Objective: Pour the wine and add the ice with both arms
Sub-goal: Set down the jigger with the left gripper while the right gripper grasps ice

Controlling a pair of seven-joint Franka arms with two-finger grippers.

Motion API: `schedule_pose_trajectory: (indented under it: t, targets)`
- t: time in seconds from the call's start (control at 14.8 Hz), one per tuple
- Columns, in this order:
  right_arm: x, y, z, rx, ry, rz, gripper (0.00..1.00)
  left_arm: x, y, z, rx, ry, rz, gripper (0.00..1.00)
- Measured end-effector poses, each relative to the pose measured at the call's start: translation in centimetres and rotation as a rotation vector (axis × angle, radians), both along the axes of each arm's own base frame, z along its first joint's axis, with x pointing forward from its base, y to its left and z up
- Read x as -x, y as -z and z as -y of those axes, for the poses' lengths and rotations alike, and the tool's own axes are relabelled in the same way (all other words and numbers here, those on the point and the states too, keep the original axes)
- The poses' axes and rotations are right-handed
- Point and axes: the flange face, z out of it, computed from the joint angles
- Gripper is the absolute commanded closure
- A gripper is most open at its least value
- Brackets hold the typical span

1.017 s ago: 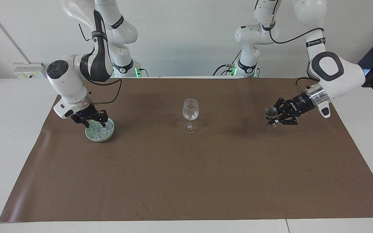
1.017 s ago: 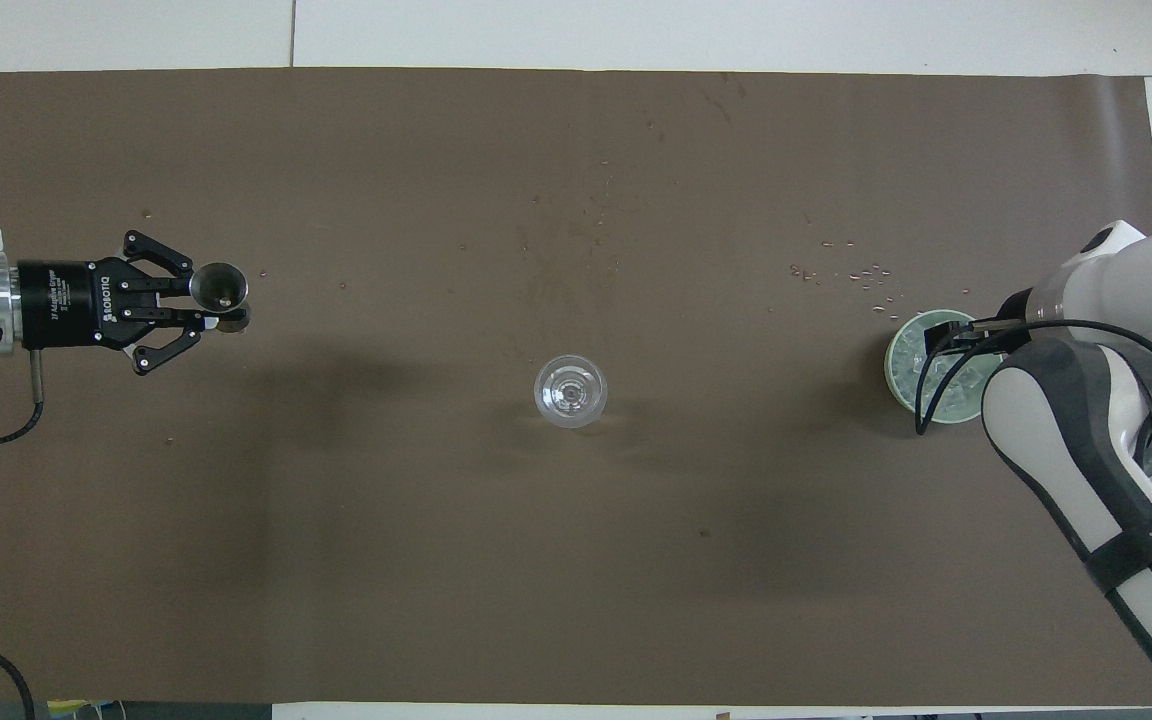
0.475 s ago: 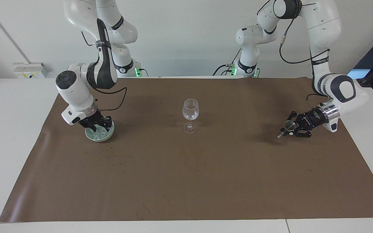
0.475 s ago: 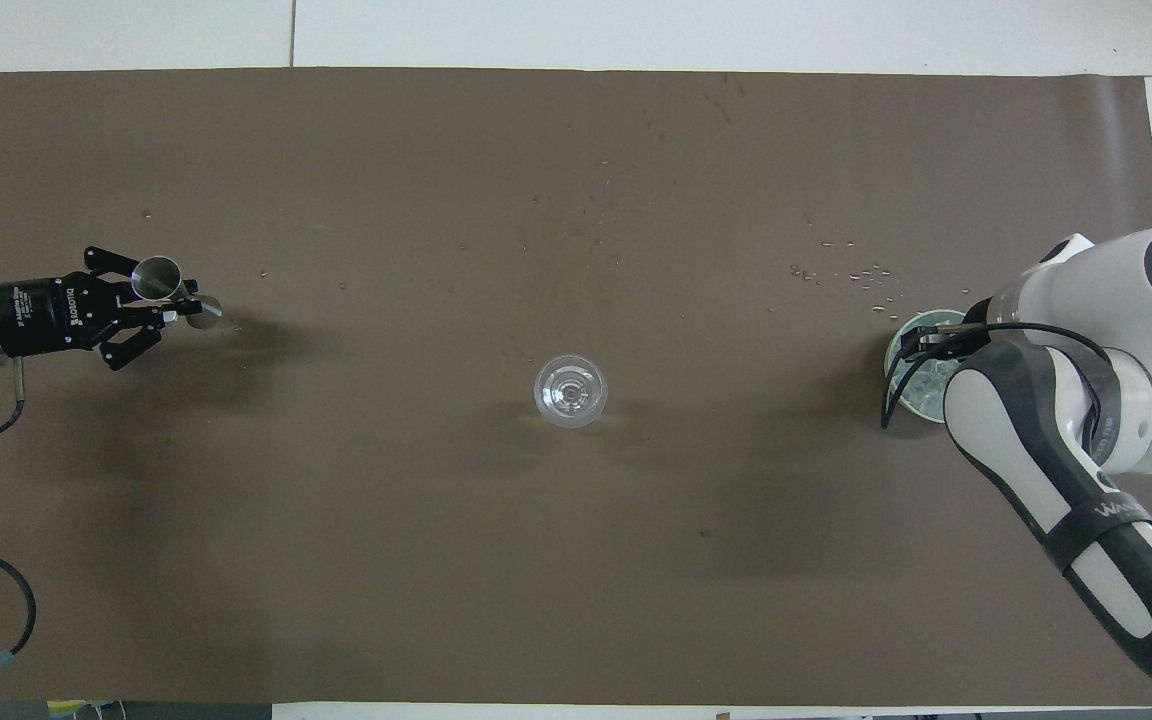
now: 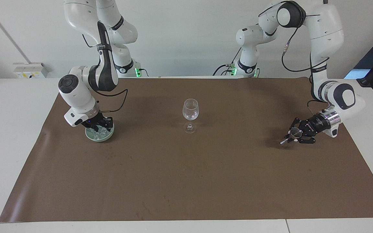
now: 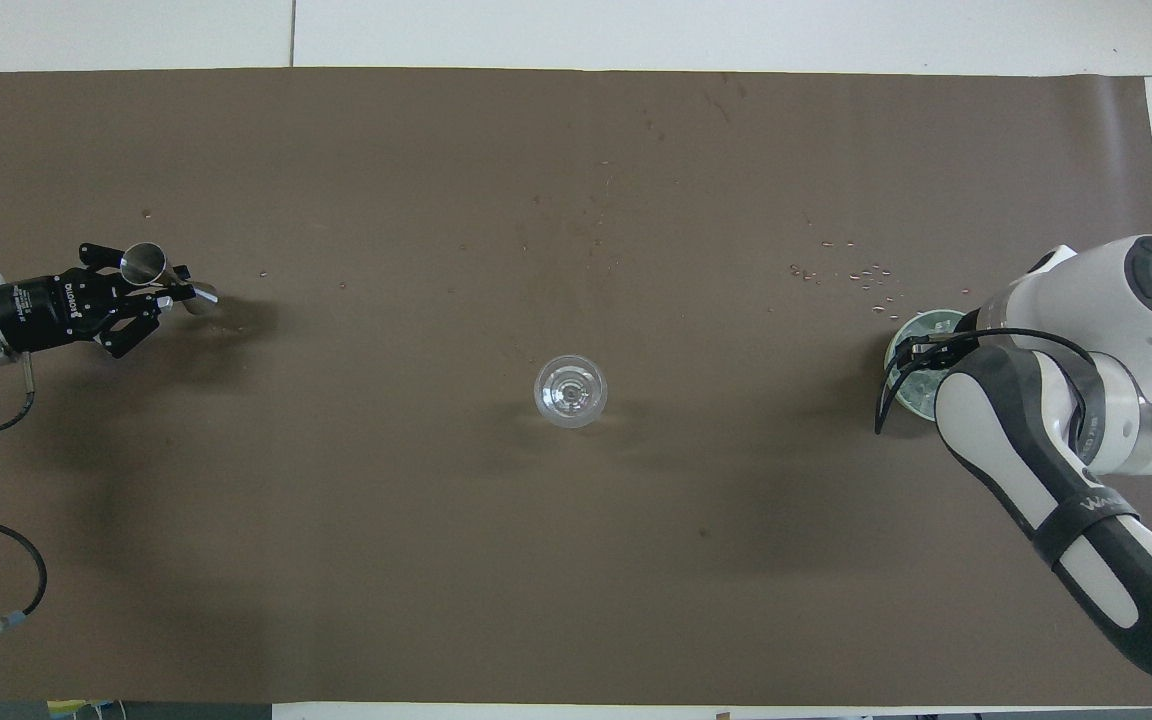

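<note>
Lowered since the earlier frames, the left hand (image 5: 292,136) was found close over the brown mat (image 5: 186,181) at the left arm's end of the worktop (image 5: 8,136), its fingers clamped on a small metal jigger (image 5: 295,131) that was tilted toward the mat; the right arm was seen shifted a little over the pale green bowl (image 5: 99,134). The right hand (image 5: 100,124) was held down in that bowl among the ice (image 5: 99,132), its fingers partly drawn in; whether a cube was caught between them could not be told. The stemmed glass (image 5: 190,111) was noted upright at the middle of the mat, well apart from both hands, and appeared clear, with no wine and no ice visible in it. Icing was therefore not judged done: the jigger was being set back down on the mat, away from the glass, and a cube had yet to be lifted out and dropped in. Wide bare mat was recorded between the glass and each hand, so both approaches were judged unobstructed. The bowl was observed near the mat's edge at the right arm's end, and the jigger near the edge at the left arm's end. Small specks or droplets (image 6: 851,275) were noted on the mat just farther from the robots than the bowl. A tall, slender glass was judged easy to knock over if both hands arrived together.
</note>
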Motion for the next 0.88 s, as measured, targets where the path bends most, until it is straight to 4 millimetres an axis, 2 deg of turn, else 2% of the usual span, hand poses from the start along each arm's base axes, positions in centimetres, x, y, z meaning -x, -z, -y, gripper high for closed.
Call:
schedule_pose_trajectory:
  t: [0.27,0.61,0.68,0.75,0.88]
  targets:
    - [0.0,0.0,0.0,0.0,0.001,0.0,0.42,0.6,1.2,-0.4,0.002,0.002,0.011,1.0]
    - [0.0,0.0,0.2,0.0,0.004,0.002,0.42,2.4,3.0,-0.6,0.004,0.015,0.04,1.0]
    - [-0.1,-0.1,0.2,0.0,0.005,0.005,0.42,2.6,3.2,-0.7,0.005,0.014,0.037,0.84]
    - [-0.1,-0.1,0.2,0.0,0.005,0.01,0.44,2.7,3.3,-0.8,0.006,0.012,0.035,0.01]
    - [-0.3,-0.2,0.2,0.001,0.005,0.022,0.45,2.9,3.4,-0.9,0.006,0.012,0.039,0.0]
